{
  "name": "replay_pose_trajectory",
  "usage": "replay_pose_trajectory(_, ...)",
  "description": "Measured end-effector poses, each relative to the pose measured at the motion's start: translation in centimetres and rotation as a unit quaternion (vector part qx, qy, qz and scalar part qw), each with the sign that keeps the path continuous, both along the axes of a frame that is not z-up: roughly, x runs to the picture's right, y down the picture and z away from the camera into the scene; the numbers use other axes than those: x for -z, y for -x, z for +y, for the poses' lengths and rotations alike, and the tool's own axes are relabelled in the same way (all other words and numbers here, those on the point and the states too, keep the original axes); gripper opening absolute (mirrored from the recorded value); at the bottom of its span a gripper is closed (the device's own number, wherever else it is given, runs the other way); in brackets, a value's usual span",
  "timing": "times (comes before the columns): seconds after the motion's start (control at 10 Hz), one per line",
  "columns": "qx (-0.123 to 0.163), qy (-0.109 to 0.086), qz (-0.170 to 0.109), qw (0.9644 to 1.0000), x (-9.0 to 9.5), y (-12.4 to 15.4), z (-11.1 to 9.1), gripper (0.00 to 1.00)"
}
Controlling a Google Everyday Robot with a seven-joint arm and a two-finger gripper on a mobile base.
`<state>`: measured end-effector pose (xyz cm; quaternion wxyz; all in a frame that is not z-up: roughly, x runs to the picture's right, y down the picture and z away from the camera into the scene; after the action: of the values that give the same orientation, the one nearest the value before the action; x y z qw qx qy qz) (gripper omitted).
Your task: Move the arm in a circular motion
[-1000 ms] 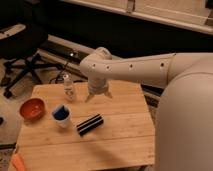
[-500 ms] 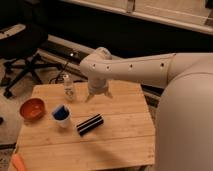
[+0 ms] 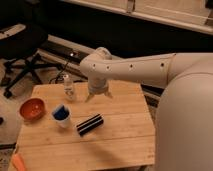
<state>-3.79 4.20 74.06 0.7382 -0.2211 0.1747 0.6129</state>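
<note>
1 arm (image 3: pixel 145 71), gripper (image 3: pixel 98 95) above wooden table (image 3: pixel 125 145), jaws apart

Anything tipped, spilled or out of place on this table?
Nothing spilled. Only the black cylinder lies on its side, diagonal to the wooden table's edge. The orange bowl, cup and small bottle stand upright; the gripper hangs above the table beside the bottle.

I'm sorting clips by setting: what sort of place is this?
Likely an office or lab: a wheeled office chair stands at left beside a small wooden table holding a bowl, cup and bottle. The arm reaches over the table, its tool hanging near the bottle.
</note>
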Motion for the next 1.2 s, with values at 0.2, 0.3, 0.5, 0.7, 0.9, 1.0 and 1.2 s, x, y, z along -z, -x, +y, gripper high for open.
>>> replay_pose_trajectory(0.2,0.000,0.000,0.000,1.0000,0.0,0.0,0.0,0.80)
replay_pose_trajectory(0.3,0.000,0.000,0.000,1.0000,0.0,0.0,0.0,0.80)
replay_pose_trajectory(0.5,0.000,0.000,0.000,1.0000,0.0,0.0,0.0,0.80)
replay_pose_trajectory(0.7,0.000,0.000,0.000,1.0000,0.0,0.0,0.0,0.80)
replay_pose_trajectory(0.9,0.000,-0.002,0.000,1.0000,0.0,0.1,-0.2,0.80)
replay_pose_trajectory(1.0,-0.001,-0.004,-0.001,1.0000,-0.1,0.2,-0.5,0.80)
replay_pose_trajectory(1.2,-0.013,-0.022,-0.008,0.9996,-1.2,1.6,-3.7,0.80)
